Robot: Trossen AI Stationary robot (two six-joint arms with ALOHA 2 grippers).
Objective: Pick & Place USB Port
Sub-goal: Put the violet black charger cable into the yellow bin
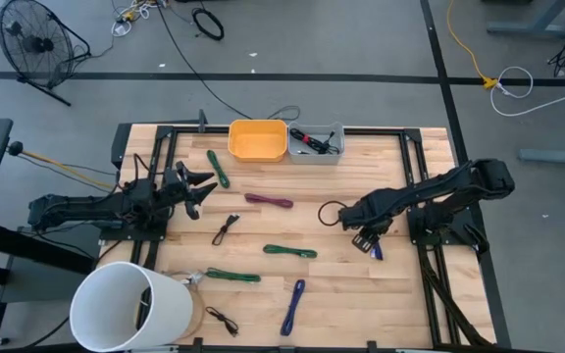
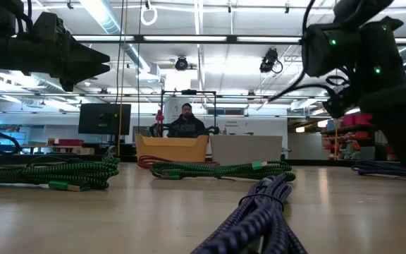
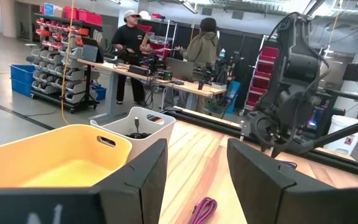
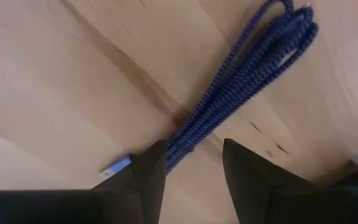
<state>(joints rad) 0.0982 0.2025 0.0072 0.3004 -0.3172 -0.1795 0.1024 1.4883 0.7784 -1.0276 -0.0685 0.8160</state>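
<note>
Two dark grippers are seen over the pale wooden table (image 1: 381, 294), and only the right gripper (image 1: 366, 238) is at work. It is lowered at about four o'clock from the table's middle, directly above a bundled blue braided USB cable (image 4: 247, 74). In the right wrist view its fingers are spread, with the cable's lower strands running into the gap between them; nothing is pinched yet. A small pale connector tip (image 4: 115, 167) is seen just beside one finger.

The step in hand is judged to be the approach for the pick. What the next move calls for is a short descent until the fingertips straddle the bundle, then a closing on the gathered strands rather than on the loose tip, so that the coil is lifted whole.

The orange plastic bin (image 1: 258, 140) and the grey plastic bin (image 1: 333, 153), side by side at twelve o'clock, are taken to be the likely drop places; which one is meant cannot be told.

The left gripper (image 1: 202, 188) is held at nine o'clock, spread and empty, pointing towards the bins.
</note>
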